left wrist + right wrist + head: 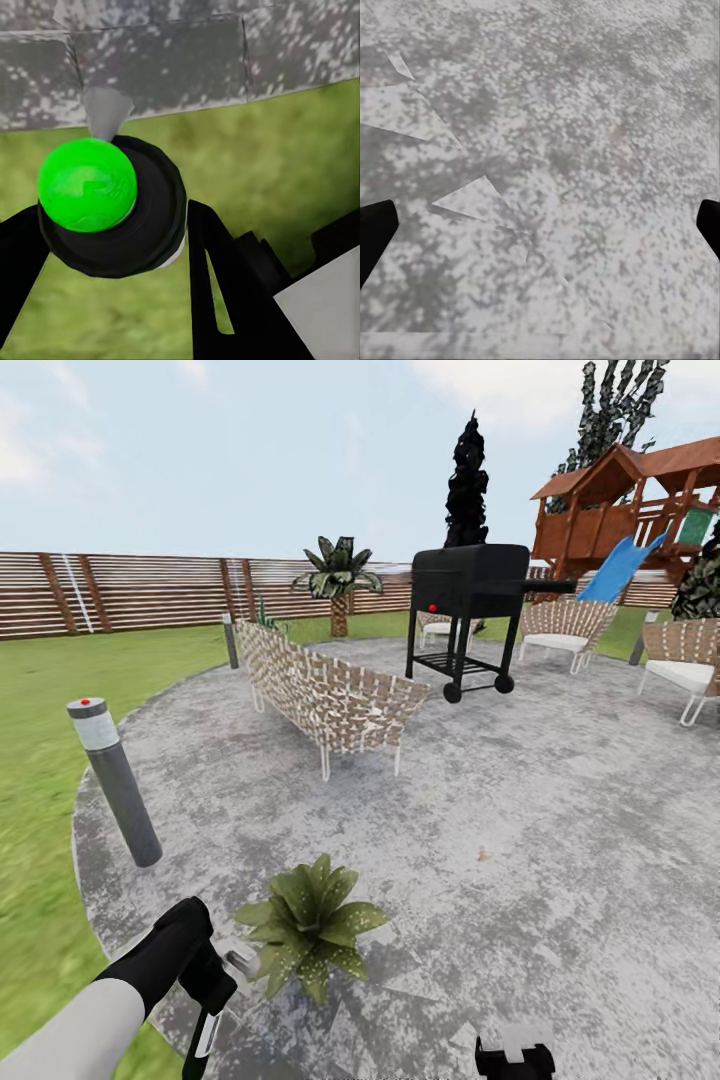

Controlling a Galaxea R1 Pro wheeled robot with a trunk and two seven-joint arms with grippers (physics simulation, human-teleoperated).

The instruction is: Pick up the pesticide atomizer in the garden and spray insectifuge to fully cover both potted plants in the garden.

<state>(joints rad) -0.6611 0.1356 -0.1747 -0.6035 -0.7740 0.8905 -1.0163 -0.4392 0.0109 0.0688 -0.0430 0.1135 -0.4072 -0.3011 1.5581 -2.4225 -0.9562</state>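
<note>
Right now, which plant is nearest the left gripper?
The speckled potted plant on the paving, right beside the left gripper. The palm stands far off by the fence, like the dark tree.

Left pincer [112, 247] clamps atomizer [112, 206], green-capped, over grass [270, 157], paving [172, 52] beyond.

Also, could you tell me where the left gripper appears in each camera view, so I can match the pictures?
Head view: the left gripper is at the lower left, beside a potted plant.
Left wrist view: its fingers flank what seems to be the pesticide atomizer, dark with a green top, above the lawn.
Right wrist view: the right gripper, open, over paving.
Shared landmark: the grey paved patch.
</note>
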